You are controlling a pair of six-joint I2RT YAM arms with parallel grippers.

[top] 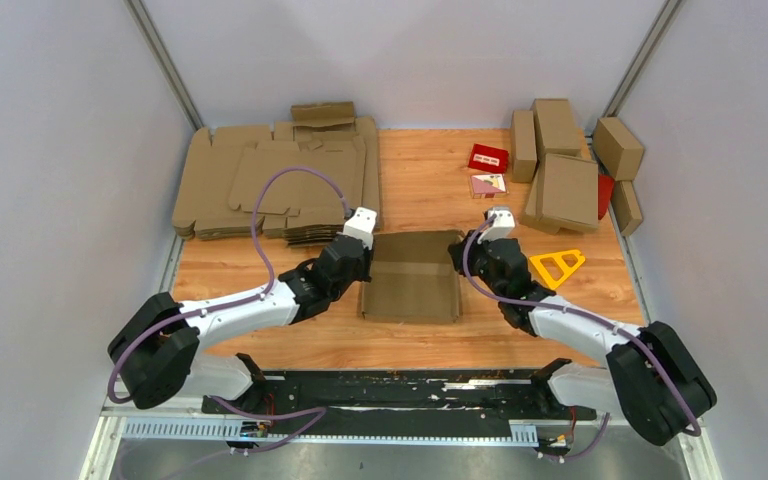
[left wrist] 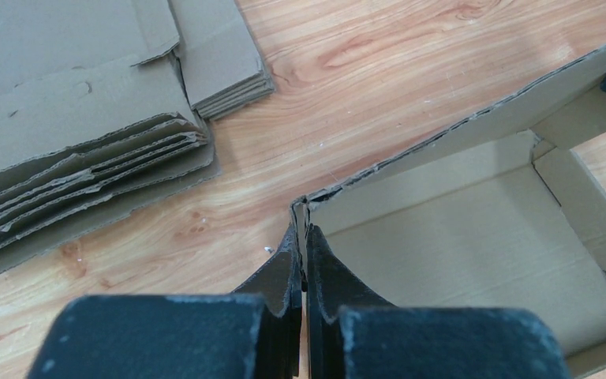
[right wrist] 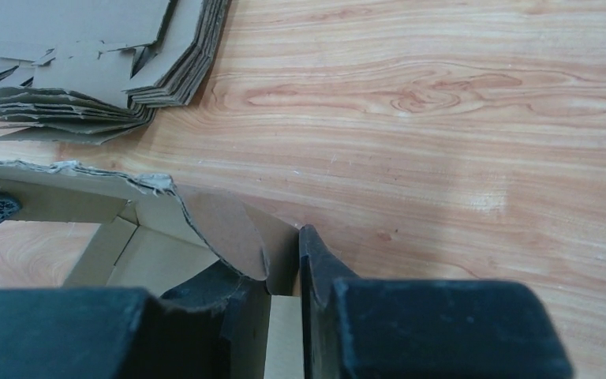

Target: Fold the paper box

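— Position of paper box (top: 410,275)?
— Centre of table (top: 430,185), at 12 o'clock from the arm bases. Brown, unprinted, shallow tray shape, walls up, top open.
— Left gripper (left wrist: 303,272)?
— On the box's 10 o'clock corner. Jaws fully closed, pinching the wall edge right at that corner. Cardboard sits between the two fingers, clear in the wrist view.
— Right gripper (right wrist: 272,276)?
— On the box's 2 o'clock corner. Jaws nearly together with the side wall clamped between them. A rounded tab curls over the inner finger (right wrist: 213,288). The outer finger lies against the outside of the wall.
— Both on the same box?
— Yes, opposite ends of the far wall. That wall's top edge looks ragged in the right wrist view.
— Other stuff?
— Big pile of flat blanks (top: 275,180) at 10 to 11 o'clock from the box, near but not touching it. Cluster of folded boxes (top: 565,165) at 1 to 2 o'clock, well apart. Small red carton (top: 488,157) at 1 o'clock, between the box and that cluster. A yellow triangle piece (top: 557,266) at 3 o'clock, just beside the right arm.
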